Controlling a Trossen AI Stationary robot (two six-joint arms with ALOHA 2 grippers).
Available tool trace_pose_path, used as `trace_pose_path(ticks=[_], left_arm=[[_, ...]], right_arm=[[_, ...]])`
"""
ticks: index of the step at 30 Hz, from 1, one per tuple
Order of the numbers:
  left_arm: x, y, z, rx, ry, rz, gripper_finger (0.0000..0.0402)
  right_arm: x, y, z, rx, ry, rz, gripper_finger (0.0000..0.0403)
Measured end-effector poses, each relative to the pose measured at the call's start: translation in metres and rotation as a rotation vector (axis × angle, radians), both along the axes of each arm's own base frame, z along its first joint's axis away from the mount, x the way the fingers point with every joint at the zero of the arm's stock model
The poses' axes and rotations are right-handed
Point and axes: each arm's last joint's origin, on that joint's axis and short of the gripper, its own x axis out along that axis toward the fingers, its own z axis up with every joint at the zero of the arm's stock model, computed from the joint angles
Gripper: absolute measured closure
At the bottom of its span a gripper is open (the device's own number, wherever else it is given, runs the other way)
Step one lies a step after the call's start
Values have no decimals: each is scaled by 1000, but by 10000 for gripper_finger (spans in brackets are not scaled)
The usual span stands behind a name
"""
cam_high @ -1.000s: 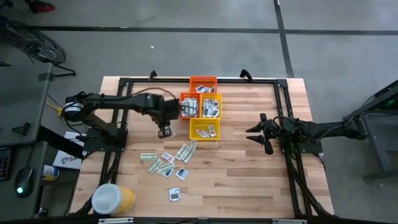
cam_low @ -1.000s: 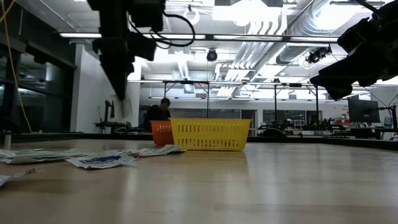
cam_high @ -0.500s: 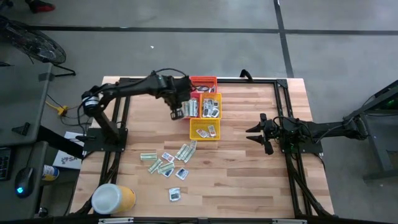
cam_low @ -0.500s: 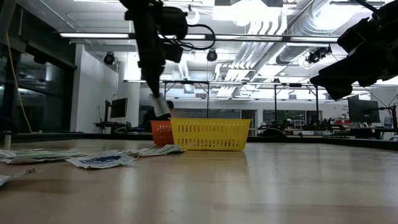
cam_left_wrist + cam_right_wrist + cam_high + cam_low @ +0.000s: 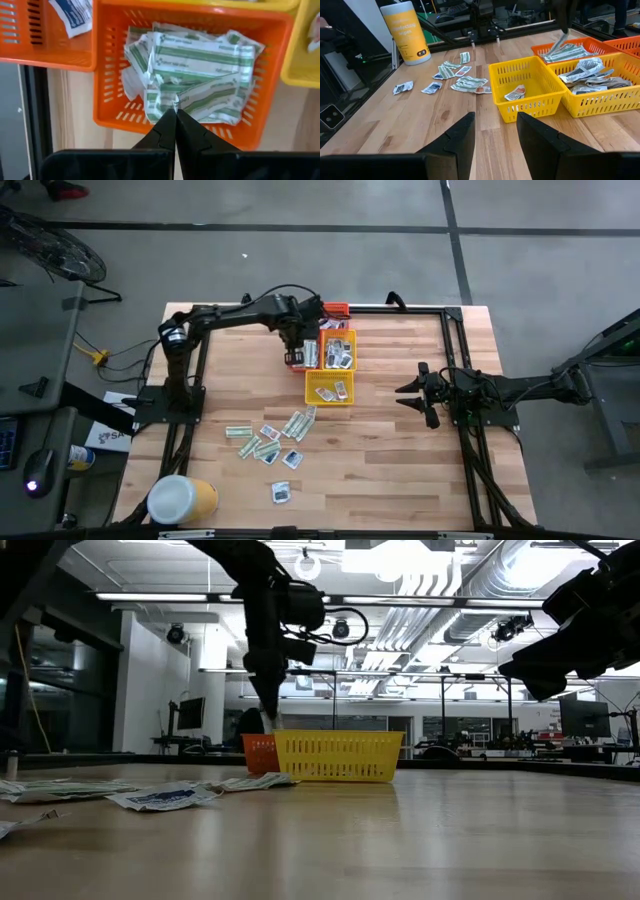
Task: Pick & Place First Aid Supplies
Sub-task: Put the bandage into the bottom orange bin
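The left gripper (image 5: 175, 112) hangs over the orange basket (image 5: 115, 107) at the far middle of the table (image 5: 400, 470), its 2 dark fingers pressed together to a point. Their tips pinch the edge of a green-and-white strip packet (image 5: 200, 97) that lies on the heap of the same packets (image 5: 197, 57) filling the basket. In the low view the fingertips reach down just behind the front yellow basket (image 5: 338, 756), level with its rim.

The right gripper (image 5: 495, 132) waits above the table's right side, fingers spread apart and holding nothing, well apart from the baskets.

More supplies lie loose on the bare wood nearer the front: a scatter of strips and white square packets (image 5: 268, 438), with 1 square packet (image 5: 281, 494) farther forward, near the yellow tub (image 5: 183, 499).
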Motion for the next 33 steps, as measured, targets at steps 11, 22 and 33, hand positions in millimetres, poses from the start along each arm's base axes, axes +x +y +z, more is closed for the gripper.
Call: trace_pose_path(ticks=[11,22,33], left_arm=[[5,3,-9,11,26,-63,401],[7,4,-16,56,21,-211,400],[8,4,-19,51,24,-215,400]], right_arm=[[0,0,0,0,0,0,263],[0,0,0,0,0,0,263],[0,0,0,0,0,0,263]])
